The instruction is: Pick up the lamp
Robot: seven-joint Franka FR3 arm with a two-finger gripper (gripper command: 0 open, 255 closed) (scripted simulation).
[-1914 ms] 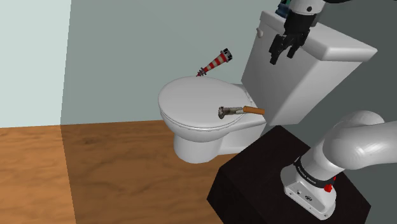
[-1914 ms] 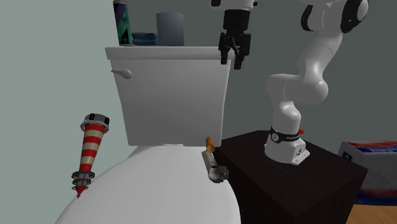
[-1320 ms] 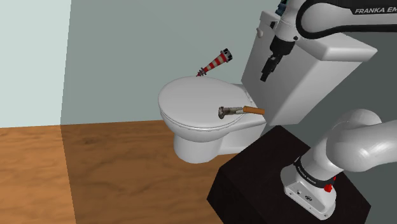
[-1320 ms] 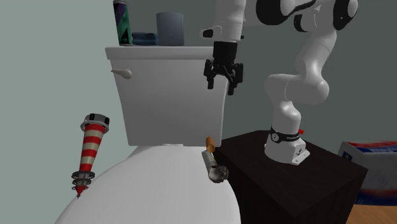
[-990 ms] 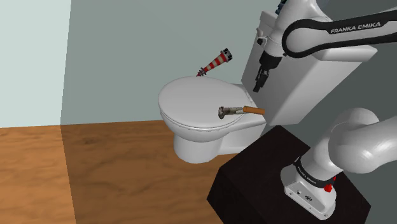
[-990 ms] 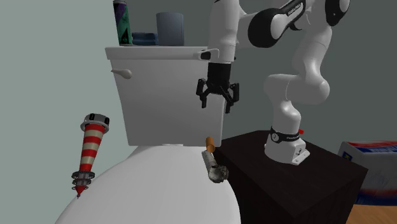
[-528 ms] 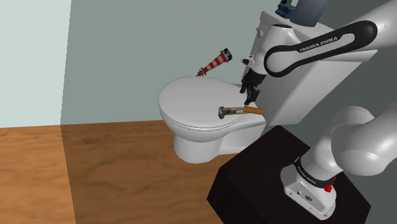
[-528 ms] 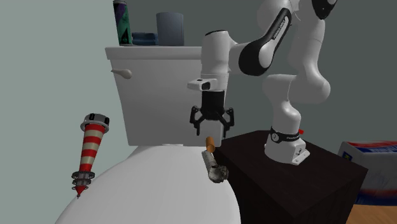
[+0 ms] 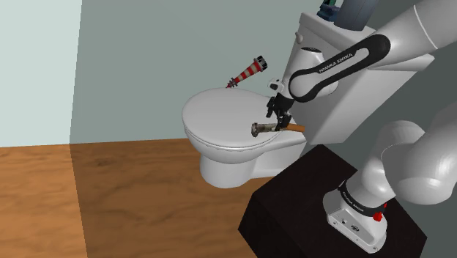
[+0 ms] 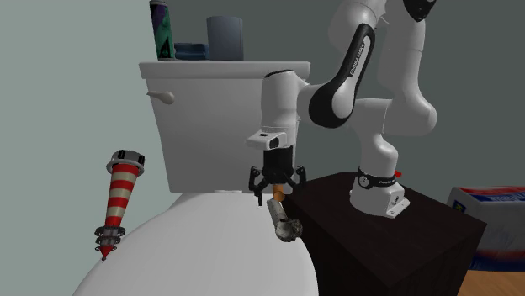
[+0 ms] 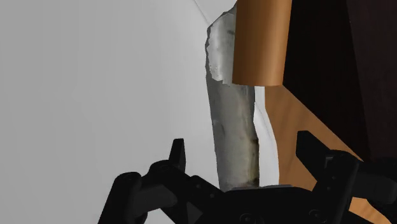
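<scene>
The lamp (image 9: 275, 127) is a rough grey stem with an orange end, lying flat on the white toilet lid (image 9: 216, 117) near the tank. In the second exterior view the lamp (image 10: 282, 216) lies with its orange end toward the tank. My gripper (image 9: 279, 115) points down just above the orange end, and the second exterior view has the gripper (image 10: 274, 187) right over that end. In the wrist view the gripper (image 11: 245, 159) is open, its fingers (image 11: 177, 157) standing on either side of the grey stem (image 11: 235, 127) without touching it.
The white tank (image 9: 344, 80) rises close behind the gripper, carrying a dark can (image 10: 162, 29) and a grey cup (image 10: 225, 38). A red-and-white striped cone (image 10: 118, 202) stands beyond the lid. My black stand (image 9: 307, 198) sits beside the toilet. A blue-and-white box (image 10: 496, 219) lies on the floor.
My gripper has come down from beside the top of the tank to just above the lamp's orange end, staying open. The lamp has not moved.
</scene>
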